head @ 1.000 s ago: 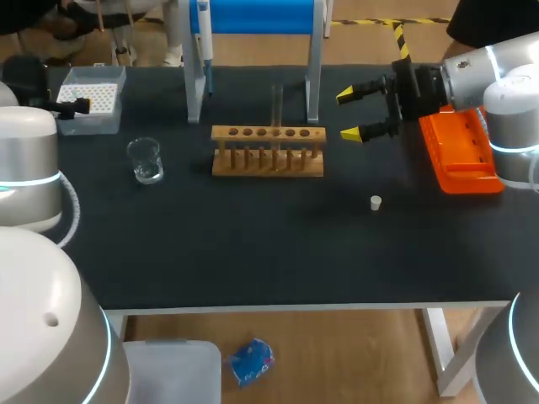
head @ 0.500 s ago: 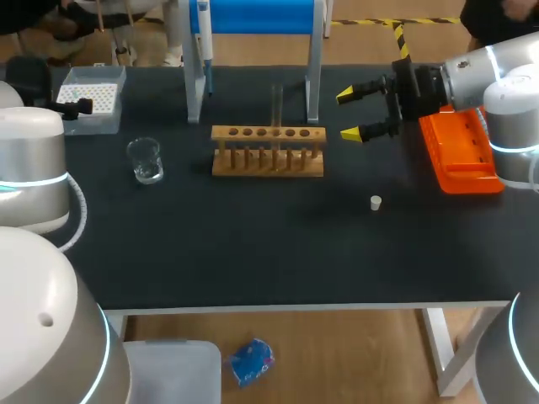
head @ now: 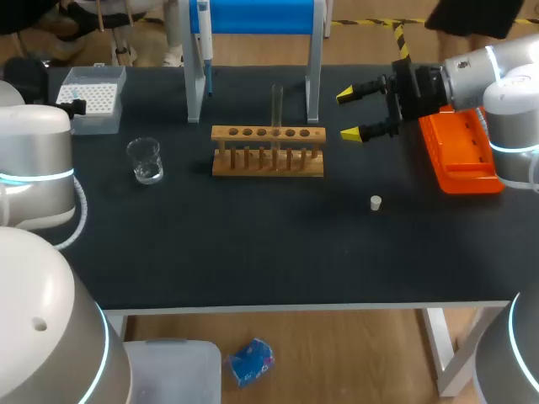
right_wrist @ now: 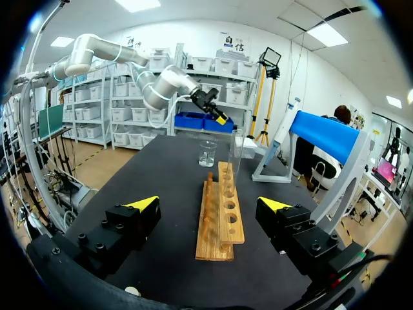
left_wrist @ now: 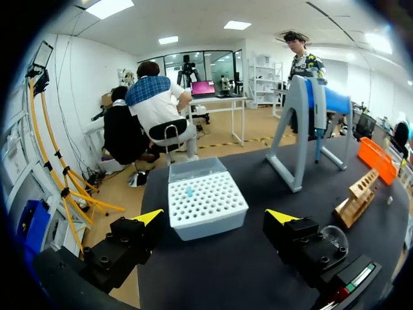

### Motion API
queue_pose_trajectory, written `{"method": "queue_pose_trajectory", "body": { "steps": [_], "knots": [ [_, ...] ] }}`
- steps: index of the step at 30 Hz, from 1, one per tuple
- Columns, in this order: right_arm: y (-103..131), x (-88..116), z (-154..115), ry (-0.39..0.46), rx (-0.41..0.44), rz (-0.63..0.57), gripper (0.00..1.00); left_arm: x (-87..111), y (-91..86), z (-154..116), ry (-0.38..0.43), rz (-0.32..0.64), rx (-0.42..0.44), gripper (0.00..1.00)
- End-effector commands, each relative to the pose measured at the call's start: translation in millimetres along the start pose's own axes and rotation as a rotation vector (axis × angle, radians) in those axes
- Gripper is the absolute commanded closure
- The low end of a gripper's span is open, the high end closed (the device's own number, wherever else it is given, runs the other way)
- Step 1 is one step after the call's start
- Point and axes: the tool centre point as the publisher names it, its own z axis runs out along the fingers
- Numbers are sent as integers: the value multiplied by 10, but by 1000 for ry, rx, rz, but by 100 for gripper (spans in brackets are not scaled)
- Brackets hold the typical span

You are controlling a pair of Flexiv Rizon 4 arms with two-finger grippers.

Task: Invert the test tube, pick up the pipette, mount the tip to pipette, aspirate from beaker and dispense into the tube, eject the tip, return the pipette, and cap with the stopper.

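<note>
Wooden rack (head: 268,151) holds a slim glass test tube (head: 276,105); left gripper (left_wrist: 215,217) and right gripper (right_wrist: 208,204) spread wide.

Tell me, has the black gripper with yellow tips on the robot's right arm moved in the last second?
No. The right gripper sits just where it was, open, off the right end of the wooden test tube rack.
</note>
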Motion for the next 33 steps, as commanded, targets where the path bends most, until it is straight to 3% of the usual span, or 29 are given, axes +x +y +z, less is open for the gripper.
{"method": "queue_pose_trajectory", "body": {
  "steps": [1,14,28,30,33],
  "knots": [
    [-4,3,-3,0,1,-1,0,-37,-40,270,-31,-11,-7,0],
    [-4,3,-3,0,1,-1,0,-204,-94,680,-91,-99,-18,0],
    [-4,3,-3,0,1,-1,0,-267,-193,1096,-112,-126,-23,0],
    [-4,3,-3,0,1,-1,0,-285,-195,1130,-118,-131,-25,10],
    [-4,3,-3,0,1,-1,0,-310,-194,1165,-129,-145,-28,15]
  ]
}}
